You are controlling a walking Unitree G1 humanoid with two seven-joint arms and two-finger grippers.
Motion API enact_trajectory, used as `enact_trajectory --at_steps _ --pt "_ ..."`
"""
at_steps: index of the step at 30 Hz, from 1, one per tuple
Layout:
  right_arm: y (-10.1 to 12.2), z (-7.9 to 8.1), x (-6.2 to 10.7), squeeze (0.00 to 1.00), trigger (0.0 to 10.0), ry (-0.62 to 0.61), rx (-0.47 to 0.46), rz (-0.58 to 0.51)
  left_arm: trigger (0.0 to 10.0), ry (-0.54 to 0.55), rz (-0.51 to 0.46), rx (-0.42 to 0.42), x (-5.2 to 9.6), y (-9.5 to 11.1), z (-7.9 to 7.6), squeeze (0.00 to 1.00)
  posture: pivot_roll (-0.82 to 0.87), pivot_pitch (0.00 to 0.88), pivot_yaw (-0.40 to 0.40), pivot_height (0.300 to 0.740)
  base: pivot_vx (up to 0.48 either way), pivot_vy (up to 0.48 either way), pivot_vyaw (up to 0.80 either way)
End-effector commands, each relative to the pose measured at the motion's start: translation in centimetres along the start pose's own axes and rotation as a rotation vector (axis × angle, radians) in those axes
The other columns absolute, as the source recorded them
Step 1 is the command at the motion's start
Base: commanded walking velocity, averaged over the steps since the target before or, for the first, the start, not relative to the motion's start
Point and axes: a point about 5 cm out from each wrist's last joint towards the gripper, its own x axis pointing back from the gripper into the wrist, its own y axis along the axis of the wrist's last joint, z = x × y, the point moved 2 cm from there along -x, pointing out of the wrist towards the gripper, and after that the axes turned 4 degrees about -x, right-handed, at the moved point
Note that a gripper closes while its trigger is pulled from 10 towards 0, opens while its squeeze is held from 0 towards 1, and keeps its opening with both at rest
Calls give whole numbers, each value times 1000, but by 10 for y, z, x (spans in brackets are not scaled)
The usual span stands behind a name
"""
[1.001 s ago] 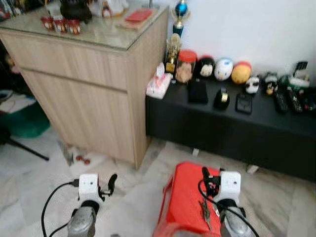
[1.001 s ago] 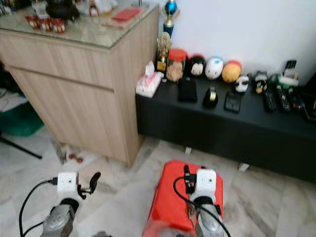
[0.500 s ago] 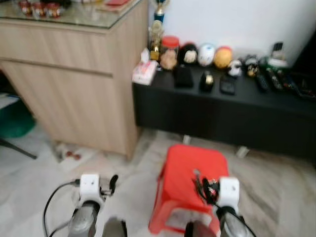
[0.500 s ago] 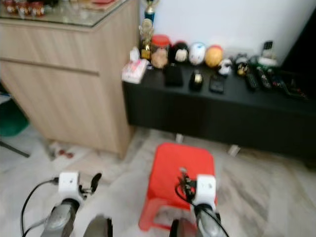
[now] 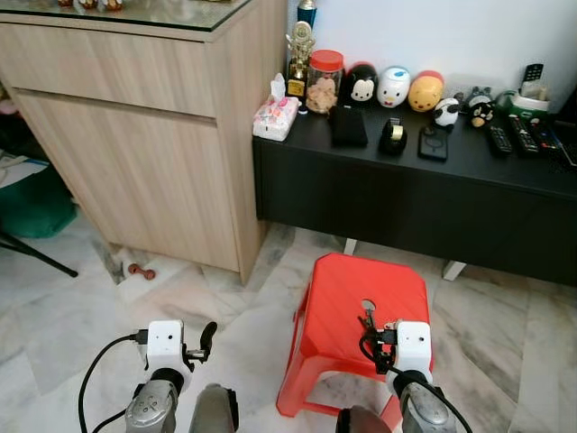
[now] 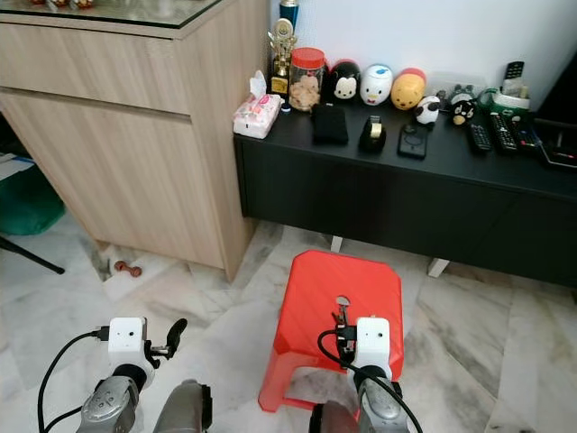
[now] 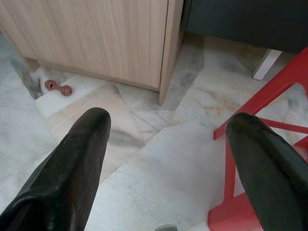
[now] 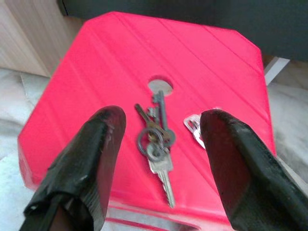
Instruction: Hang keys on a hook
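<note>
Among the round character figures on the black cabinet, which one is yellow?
The yellow round figure with a red top, rightmost of the three large ones, beside the white figure; the black figure stands left.

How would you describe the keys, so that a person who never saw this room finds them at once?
In front of the long black cabinet stands a red plastic stool on the marble floor. The keys lie on its seat, just beside the round hole in the middle, between the open fingers of the right pincer. They are the bunch of grey metal on the red seat.
</note>
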Motion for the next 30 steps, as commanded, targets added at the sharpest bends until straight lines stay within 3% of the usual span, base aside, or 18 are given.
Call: enact_trajectory --at_steps 1,13,24,30 --pt "-4 -3 1 0 10000 -6 5 8 10000 -8 12 -1 0 -2 0 0 100 100 -57 594 0 0 0" --pt "-4 1 1 0 10000 14 -3 -7 10000 -12 8 8 -1 0 -1 0 100 103 -59 594 0 0 0" --pt "-7 0 1 0 10000 18 -21 5 10000 -12 -59 12 -8 16 1 0 99 103 -61 594 0 0 0" --pt "-9 -1 1 0 10000 23 -17 13 10000 -13 -52 8 -7 14 1 0 96 105 -60 594 293 0 0"
